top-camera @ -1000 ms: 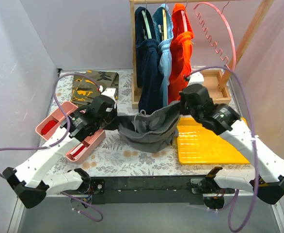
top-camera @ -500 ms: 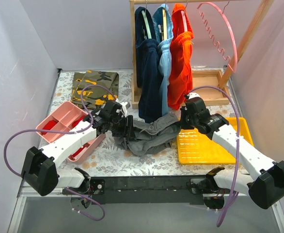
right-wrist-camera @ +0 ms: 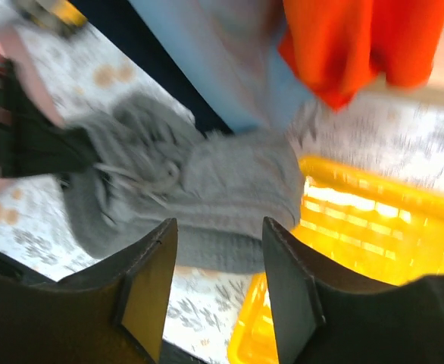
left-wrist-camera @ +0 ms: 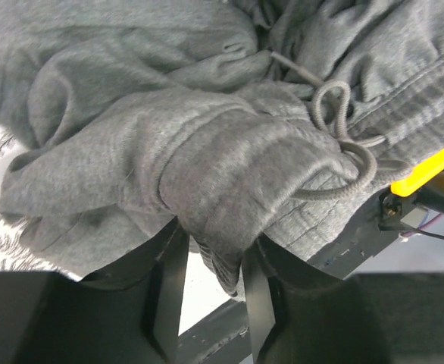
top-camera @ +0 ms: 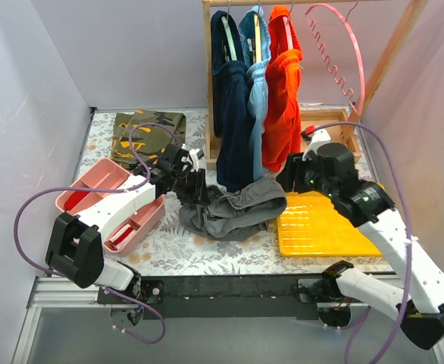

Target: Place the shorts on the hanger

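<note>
Grey shorts (top-camera: 233,212) sit pinched in left gripper (left-wrist-camera: 211,258), below right gripper (right-wrist-camera: 218,231).

shorts (left-wrist-camera: 207,152): soft matt grey jersey cloth, slightly fuzzy, braided drawcord (left-wrist-camera: 336,144). hanger (top-camera: 361,68): smooth pink plastic, thin metal hook. yellow tray (top-camera: 324,227): glossy ridged plastic. rack (top-camera: 207,76): bare wood. pink bin (top-camera: 101,180): smooth plastic.

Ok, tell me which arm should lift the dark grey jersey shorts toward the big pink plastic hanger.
Left, probably. The left gripper is shut on the gathered waistband of the dark grey jersey shorts, while the right gripper hangs open above them, holding nothing.
</note>
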`<action>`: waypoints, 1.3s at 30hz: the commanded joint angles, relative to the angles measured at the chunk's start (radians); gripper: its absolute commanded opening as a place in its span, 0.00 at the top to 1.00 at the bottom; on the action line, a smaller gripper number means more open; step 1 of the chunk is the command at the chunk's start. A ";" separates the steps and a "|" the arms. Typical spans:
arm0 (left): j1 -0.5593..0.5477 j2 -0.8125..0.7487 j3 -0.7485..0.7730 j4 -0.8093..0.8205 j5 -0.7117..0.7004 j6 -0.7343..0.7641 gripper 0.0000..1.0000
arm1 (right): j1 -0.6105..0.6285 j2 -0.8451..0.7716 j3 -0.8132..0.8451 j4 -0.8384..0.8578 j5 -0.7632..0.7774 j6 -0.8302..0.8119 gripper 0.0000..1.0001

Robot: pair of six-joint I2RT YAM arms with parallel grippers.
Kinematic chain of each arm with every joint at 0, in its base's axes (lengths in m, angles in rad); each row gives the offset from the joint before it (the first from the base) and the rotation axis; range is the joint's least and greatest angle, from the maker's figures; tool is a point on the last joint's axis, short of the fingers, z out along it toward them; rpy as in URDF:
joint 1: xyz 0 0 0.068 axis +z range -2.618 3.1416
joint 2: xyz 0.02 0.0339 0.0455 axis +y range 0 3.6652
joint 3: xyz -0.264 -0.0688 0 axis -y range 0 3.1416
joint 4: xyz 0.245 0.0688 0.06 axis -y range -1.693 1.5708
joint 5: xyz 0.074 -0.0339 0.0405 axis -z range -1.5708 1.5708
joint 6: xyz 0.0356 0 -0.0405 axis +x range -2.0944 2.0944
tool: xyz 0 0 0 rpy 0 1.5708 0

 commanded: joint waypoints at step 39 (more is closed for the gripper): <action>0.003 -0.113 0.027 -0.001 0.084 0.027 0.61 | -0.593 0.579 1.083 0.142 -0.207 -0.415 0.23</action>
